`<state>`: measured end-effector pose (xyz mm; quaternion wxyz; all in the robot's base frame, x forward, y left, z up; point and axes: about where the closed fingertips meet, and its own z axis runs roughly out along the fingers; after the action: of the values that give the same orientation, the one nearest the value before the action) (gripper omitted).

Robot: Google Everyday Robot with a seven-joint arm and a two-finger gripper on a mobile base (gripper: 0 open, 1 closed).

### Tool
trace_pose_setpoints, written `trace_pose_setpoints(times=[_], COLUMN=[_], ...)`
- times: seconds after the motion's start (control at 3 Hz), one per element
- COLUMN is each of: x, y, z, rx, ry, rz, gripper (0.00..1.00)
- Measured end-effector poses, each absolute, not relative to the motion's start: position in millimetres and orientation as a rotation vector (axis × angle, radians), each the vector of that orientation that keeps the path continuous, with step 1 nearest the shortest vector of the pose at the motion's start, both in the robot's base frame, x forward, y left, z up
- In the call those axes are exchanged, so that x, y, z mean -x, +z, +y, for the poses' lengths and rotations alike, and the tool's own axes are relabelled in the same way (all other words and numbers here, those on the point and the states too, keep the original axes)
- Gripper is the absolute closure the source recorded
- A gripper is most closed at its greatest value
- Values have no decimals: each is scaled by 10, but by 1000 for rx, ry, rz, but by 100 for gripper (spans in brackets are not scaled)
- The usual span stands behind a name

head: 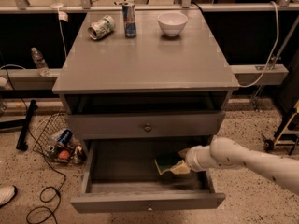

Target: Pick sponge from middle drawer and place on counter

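The middle drawer (147, 200) is pulled out below the counter (145, 59). The sponge (163, 162), dark green over yellow, is in the drawer's right half, tilted and a little above the drawer floor. My gripper (181, 167) reaches in from the right on a white arm and is shut on the sponge's right end. The other grey knobbed drawer front (147, 125) is closed above it.
On the counter's far edge are a lying can (101, 27), an upright can (130, 19) and a white bowl (172, 23). A wire basket with clutter (58, 143) and cables lie on the floor to the left. A bottle (39, 61) stands on a ledge at left.
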<state>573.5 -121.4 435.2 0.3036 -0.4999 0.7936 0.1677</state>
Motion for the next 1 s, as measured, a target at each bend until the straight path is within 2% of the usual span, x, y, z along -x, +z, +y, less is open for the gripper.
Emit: trace_pose_setpoints(times=[0.67, 1.0], x=[-5552, -5408], y=[4819, 5152], z=[-1617, -1694], rx=[1322, 1355], ry=[442, 543], rz=[2131, 2073], gripper=[100, 100])
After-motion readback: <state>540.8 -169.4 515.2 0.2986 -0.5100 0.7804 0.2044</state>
